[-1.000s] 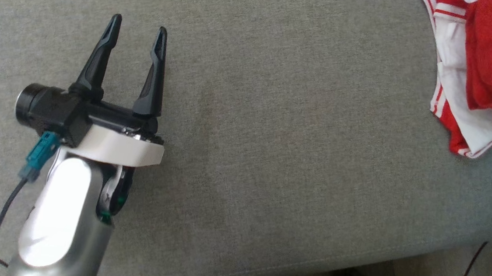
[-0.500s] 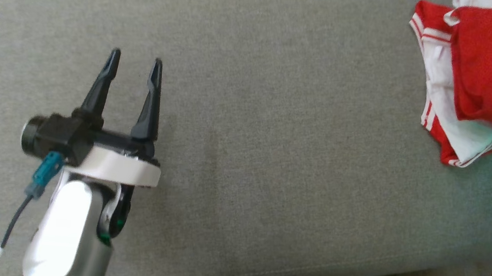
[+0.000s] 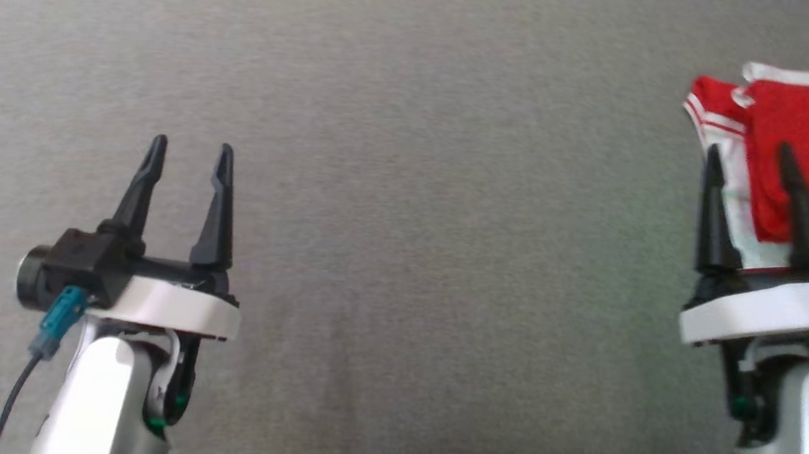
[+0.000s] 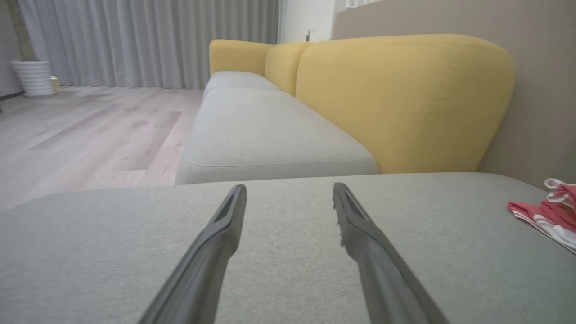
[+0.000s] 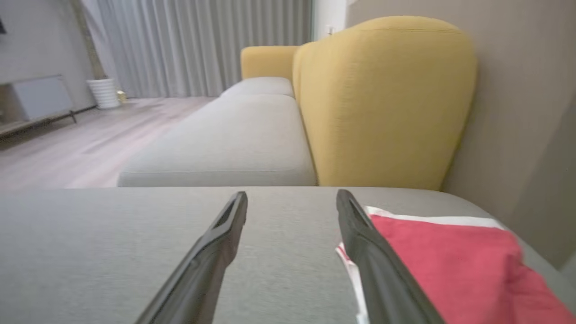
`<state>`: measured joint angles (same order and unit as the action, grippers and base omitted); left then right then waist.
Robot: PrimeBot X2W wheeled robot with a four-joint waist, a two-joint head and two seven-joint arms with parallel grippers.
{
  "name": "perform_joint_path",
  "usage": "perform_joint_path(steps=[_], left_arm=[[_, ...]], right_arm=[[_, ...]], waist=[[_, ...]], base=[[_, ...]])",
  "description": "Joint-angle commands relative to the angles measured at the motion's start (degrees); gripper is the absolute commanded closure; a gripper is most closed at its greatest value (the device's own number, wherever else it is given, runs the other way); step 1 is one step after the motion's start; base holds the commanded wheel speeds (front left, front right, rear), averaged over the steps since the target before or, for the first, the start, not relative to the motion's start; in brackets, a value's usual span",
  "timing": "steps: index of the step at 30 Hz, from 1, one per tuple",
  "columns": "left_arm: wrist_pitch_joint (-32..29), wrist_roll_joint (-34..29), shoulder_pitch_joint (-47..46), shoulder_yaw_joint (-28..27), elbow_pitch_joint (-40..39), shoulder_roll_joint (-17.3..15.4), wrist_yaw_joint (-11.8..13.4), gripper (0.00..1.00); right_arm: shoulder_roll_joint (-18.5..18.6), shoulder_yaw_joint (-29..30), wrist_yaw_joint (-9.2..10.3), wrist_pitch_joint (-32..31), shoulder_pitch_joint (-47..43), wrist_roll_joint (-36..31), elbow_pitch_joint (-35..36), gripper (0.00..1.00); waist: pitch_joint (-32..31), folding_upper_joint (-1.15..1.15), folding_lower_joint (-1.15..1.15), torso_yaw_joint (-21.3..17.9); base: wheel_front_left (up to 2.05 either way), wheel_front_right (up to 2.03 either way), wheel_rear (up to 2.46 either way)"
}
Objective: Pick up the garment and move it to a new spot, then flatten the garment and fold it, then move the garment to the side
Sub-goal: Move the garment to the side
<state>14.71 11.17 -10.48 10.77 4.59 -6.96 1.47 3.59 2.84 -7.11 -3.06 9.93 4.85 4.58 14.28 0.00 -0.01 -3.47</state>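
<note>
Showing the red-and-white garment [image 3: 808, 143] lying folded on the grey sofa cushion [image 3: 448, 223], just ahead of the right pincer [image 3: 750, 152] and spreading out past its right-hand finger. Showing that pincer hovering wide open and gripping nothing, with bare cushion between its fingers; contact with the cloth not being discernible. Showing the left pincer [image 3: 192, 144] hovering equally wide open and empty, well apart from the garment, far off to its right. Showing a yellow backrest [image 4: 396, 99] rising beyond both pincers' fingertips.
</note>
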Motion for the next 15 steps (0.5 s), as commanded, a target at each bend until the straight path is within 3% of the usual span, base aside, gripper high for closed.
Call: perform_joint_path(steps=[1, 8, 15], left_arm=[[0.29, 0.0, -0.22, -2.47, -1.56, -1.24, 0.4, 0.0], [0.29, 0.11, 2.4, -3.82, -1.89, -1.89, 1.69, 0.0], [-0.28, 0.06, 7.27, -3.21, -2.79, -2.24, 2.29, 0.0]], right_arm=[[-0.37, -2.47, -0.37, 1.23, 0.43, 0.81, 1.16, 0.0], [-0.67, -6.52, -0.37, 4.08, -1.94, 4.41, -1.48, 0.0], [-0.7, -6.83, -0.37, 4.97, -6.49, 5.57, -3.36, 0.0]], waist=[[-1.5, 0.0, 0.01, 2.17], [-4.09, 0.0, 0.01, 4.93], [-8.19, 0.0, 0.01, 5.93]], base=[[0.0, 0.0, 0.0], [0.0, 0.0, 0.0], [0.0, 0.0, 0.0]])
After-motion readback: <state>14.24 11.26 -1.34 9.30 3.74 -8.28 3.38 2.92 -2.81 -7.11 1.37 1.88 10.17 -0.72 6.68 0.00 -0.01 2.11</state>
